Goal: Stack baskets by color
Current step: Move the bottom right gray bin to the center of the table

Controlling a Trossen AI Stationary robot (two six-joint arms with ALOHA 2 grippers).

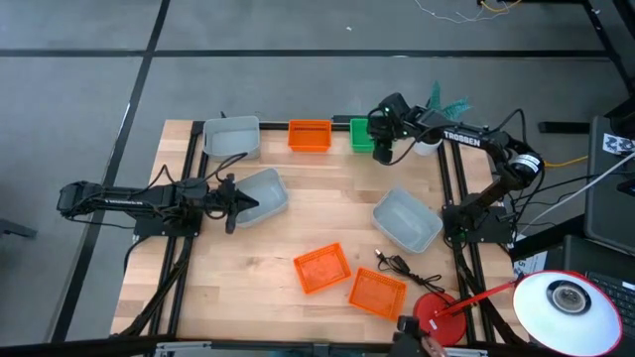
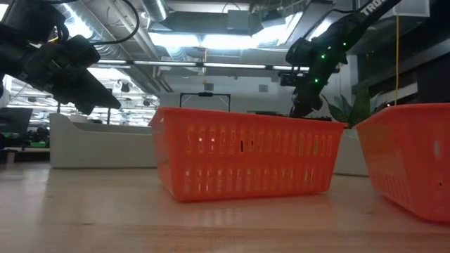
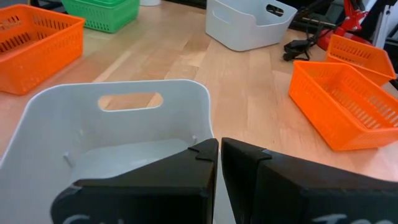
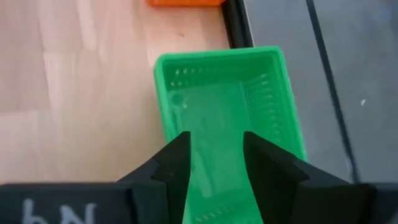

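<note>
Hovering at one o'clock on the surface [image 1: 248,288], the right hand [image 4: 214,155] stands open over the green baskets [image 1: 361,135]. Left hand [image 1: 238,201], at nine o'clock, hovers over a white basket [image 1: 262,191], which likely goes next onto the white basket [image 1: 231,137] at eleven

Light wood table [image 1: 327,198] — dark rails along the sides. Under the right gripper [image 1: 383,152]: green basket [image 1: 361,135], orange basket [image 1: 310,135] beside it, grey bin [image 1: 231,137] farther along that edge. At the left gripper [image 1: 236,203]: grey bin [image 1: 264,193]. Well away from both — grey bin [image 1: 407,220], two orange baskets [image 1: 322,268] [image 1: 377,294], black cable [image 1: 402,266], red lamp base [image 1: 435,317].
</note>
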